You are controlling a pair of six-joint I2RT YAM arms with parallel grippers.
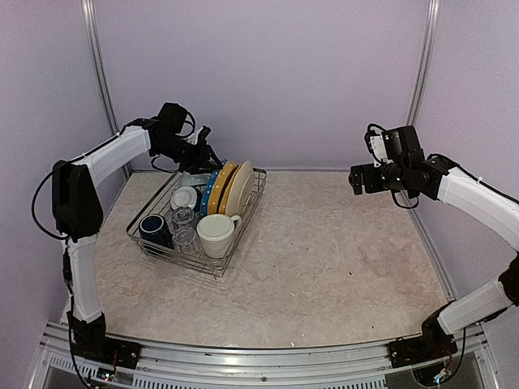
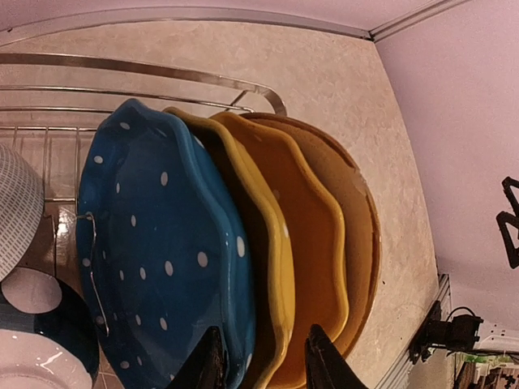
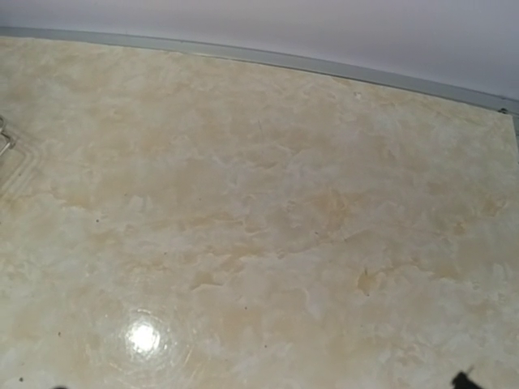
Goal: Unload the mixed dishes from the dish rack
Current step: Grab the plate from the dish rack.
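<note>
The dish rack (image 1: 243, 212) stands at the table's back left. Upright in it are a blue dotted plate (image 1: 212, 193) (image 2: 162, 243), yellow plates (image 1: 225, 186) (image 2: 276, 243) and a cream plate (image 1: 242, 186). In front of them are a large cream mug (image 1: 216, 235), a navy mug (image 1: 153, 228), clear glasses (image 1: 184, 227) and a dark white-lined bowl (image 1: 185, 197). My left gripper (image 1: 208, 156) (image 2: 263, 361) hangs over the plates' tops. Its jaws are narrowed, one either side of the blue and first yellow rims. A sliver of gap shows by the right finger (image 2: 324, 361). My right gripper (image 1: 355, 179) hovers open and empty at the right.
Bare marbled tabletop (image 3: 259, 203) spreads right of the rack and fills the right wrist view. The back wall runs close behind the rack's curved rear wire (image 2: 162, 69). A striped bowl (image 2: 16, 211) sits left of the blue plate.
</note>
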